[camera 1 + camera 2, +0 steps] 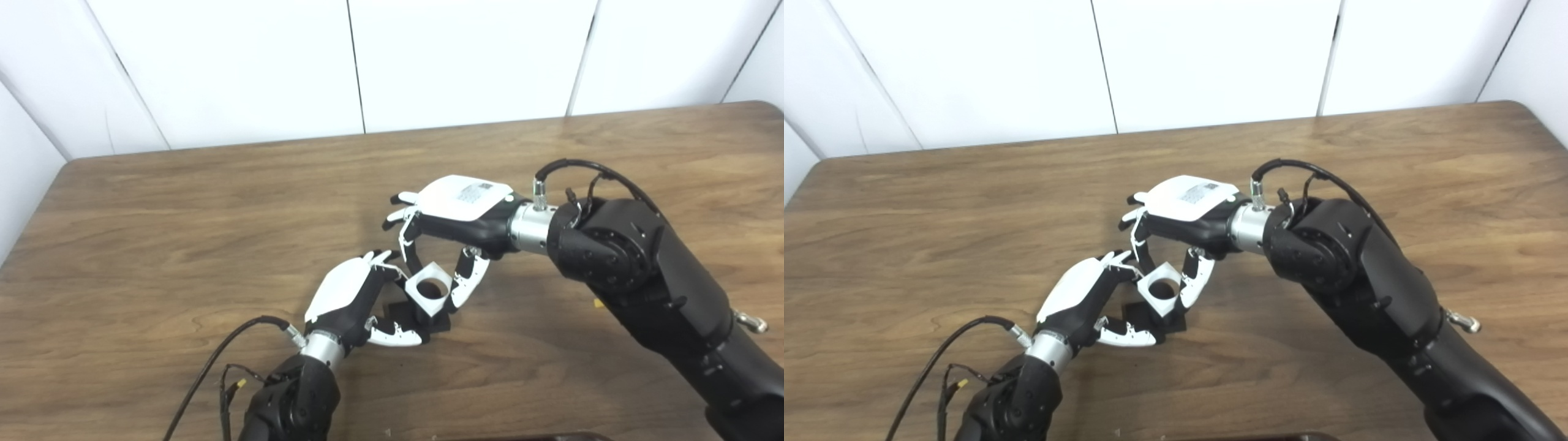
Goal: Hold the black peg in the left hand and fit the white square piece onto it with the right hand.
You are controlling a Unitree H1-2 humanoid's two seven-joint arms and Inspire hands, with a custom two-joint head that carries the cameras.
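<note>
The white square piece (429, 288), with a round hole in its middle, is pinched between the fingers and thumb of my right hand (456, 211), which reaches in from the right with its palm down. Directly under the piece is the black peg (409, 318), of which the flat black base shows on the table, with part of the post above it. My left hand (355, 294) is closed around that base from the left, with its thumb lying along the near side. The top of the peg's post is hidden behind the white piece, so I cannot tell whether the piece sits on it.
Both hands meet over the middle of a brown wooden table (184, 233). White wall panels (429, 61) stand behind its far edge. Loose cables (208, 367) trail from my left wrist near the front edge.
</note>
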